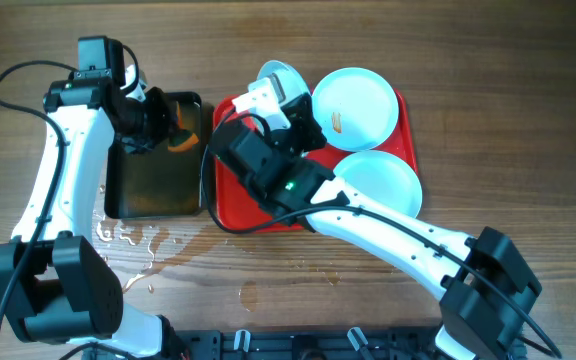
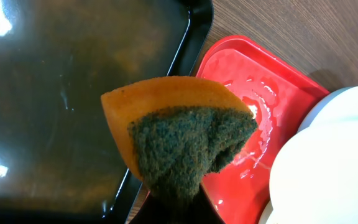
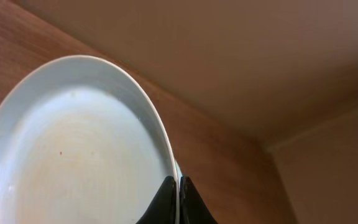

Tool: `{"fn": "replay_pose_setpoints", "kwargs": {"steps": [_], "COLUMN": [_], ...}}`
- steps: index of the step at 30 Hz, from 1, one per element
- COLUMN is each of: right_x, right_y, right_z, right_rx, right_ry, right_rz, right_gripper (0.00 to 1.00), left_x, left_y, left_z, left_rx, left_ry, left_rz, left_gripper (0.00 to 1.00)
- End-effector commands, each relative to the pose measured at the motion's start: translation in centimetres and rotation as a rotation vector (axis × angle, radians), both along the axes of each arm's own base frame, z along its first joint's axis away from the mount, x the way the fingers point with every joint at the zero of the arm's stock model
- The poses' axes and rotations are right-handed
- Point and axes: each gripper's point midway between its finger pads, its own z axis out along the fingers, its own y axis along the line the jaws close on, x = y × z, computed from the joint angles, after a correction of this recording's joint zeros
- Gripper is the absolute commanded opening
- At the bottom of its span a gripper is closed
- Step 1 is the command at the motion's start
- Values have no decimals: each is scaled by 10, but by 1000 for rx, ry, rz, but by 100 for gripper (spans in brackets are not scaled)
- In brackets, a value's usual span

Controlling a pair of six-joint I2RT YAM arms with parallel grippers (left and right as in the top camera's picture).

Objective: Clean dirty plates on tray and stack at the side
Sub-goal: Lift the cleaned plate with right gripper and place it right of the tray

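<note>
My right gripper (image 3: 177, 186) is shut on the rim of one plate (image 3: 73, 143) and holds it tilted up on edge over the far left of the red tray (image 1: 243, 205); that plate (image 1: 278, 78) shows faint orange smears. Two more plates lie flat on the tray: one at the far right (image 1: 356, 105) with a small brown smear, one nearer (image 1: 383, 180). My left gripper (image 1: 173, 125) is shut on an orange sponge with a dark green scrub face (image 2: 179, 146), held over the edge between the black tray and the red tray (image 2: 247, 112), close to the raised plate (image 2: 328, 162).
A black tray (image 1: 153, 160) of brownish water sits left of the red tray. Water drops lie on the wooden table (image 1: 143, 250) in front of it. The right arm reaches across the red tray from the front right.
</note>
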Motion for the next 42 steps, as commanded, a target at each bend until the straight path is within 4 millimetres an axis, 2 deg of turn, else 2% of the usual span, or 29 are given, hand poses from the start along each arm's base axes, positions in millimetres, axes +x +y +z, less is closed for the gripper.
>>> {"fn": "replay_pose_setpoints", "kwargs": {"steps": [1, 4, 7, 9, 11, 13, 15, 18, 21, 23, 24, 26, 28, 30, 33, 35, 37, 42], "right_x": [-1, -2, -4, -9, -16, -22, -24, -17, 0, 9, 18, 26, 29, 31, 28, 20, 12, 6], "right_y": [1, 3, 8, 15, 27, 33, 36, 24, -23, -50, -80, -132, -177, -231, -291, -332, -360, -403], "right_z": [8, 5, -8, -25, -52, -65, -67, -51, -24, -17, -16, -23, -31, -38, -51, -66, -81, -125], "right_rx": [-59, -33, 35, 96, 255, 378, 504, 681, 882, 944, 987, 1027, 1048, 1071, 1070, 1059, 1050, 1071], "right_ry": [-1, 3, 48, 125, 258, 360, 444, 531, 565, 561, 555, 547, 528, 484, 422, 394, 389, 419], "right_rz": [14, 17, 45, 87, 130, 153, 175, 220, 197, 164, 109, -18, -134, -269, -429, -554, -650, -787], "right_gripper": [4, 4, 4, 4, 4, 4, 4, 4, 4, 4, 4, 4, 4, 4, 4, 4, 4, 4], "left_x": [3, 3, 3, 3, 3, 3, 3, 3, 3, 3, 3, 3, 3, 3, 3, 3, 3, 3], "left_y": [1, 1, 1, 1, 1, 1, 1, 1, 1, 1, 1, 1, 1, 1, 1, 1, 1, 1], "left_z": [12, 12, 12, 12, 12, 12, 12, 12, 12, 12, 12, 12, 12, 12, 12, 12, 12, 12], "left_rx": [14, 14, 14, 14, 14, 14, 14, 14, 14, 14, 14, 14, 14, 14, 13, 13, 13, 14], "left_ry": [-41, -41, -41, -41, -40, -41, -41, -41, -41, -41, -41, -41, -41, -41, -41, -41, -41, -41], "left_rz": [-14, -14, -14, -14, -14, -14, -14, -14, -14, -14, -14, -14, -14, -14, -14, -14, -14, -14], "left_gripper": [4, 4, 4, 4, 4, 4, 4, 4, 4, 4, 4, 4, 4, 4, 4, 4, 4, 4]}}
